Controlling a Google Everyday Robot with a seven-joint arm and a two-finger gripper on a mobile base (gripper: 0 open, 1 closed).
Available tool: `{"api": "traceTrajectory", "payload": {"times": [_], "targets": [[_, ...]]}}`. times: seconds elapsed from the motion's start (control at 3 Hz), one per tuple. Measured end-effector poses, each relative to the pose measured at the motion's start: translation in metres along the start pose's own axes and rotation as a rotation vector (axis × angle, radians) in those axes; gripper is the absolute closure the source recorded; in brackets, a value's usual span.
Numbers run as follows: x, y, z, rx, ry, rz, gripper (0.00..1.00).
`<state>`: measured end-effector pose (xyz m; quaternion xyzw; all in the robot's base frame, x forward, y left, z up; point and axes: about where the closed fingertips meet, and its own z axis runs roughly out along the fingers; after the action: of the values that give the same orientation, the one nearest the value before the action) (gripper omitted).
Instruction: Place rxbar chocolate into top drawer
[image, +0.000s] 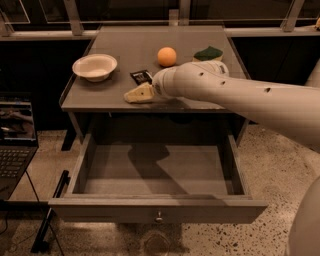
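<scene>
One top drawer (100, 210) is hanging wide open across the bottom of the frame, showing just its bare floor. Above it the gripper (136, 94) is sitting low at the table's (125, 42) front edge, and I can't tell if it's open or closed. One rxbar chocolate (141, 76) is lying flat just behind it. One white bowl (94, 66) is sitting left, looking empty. Further back, one orange ball (167, 56) and one green sponge (208, 53) are resting.

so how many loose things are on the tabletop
4: white bowl at the left, rxbar chocolate mid-front, orange ball farther back, green sponge at the right. The gripper is just in front of the bar; the arm may hide more.
</scene>
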<state>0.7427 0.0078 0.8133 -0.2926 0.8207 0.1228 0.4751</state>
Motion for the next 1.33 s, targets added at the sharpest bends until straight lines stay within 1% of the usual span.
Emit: {"api": "traceTrajectory", "payload": {"times": [0.33,1.0,1.33], "targets": [[0.0000,0.0000,0.0000,0.000,0.000,0.000,0.43],[0.0000,0.0001,0.0000,0.000,0.000,0.000,0.89],[-0.0059,-0.0005,-0.0036,0.000,0.000,0.000,1.00]]}}
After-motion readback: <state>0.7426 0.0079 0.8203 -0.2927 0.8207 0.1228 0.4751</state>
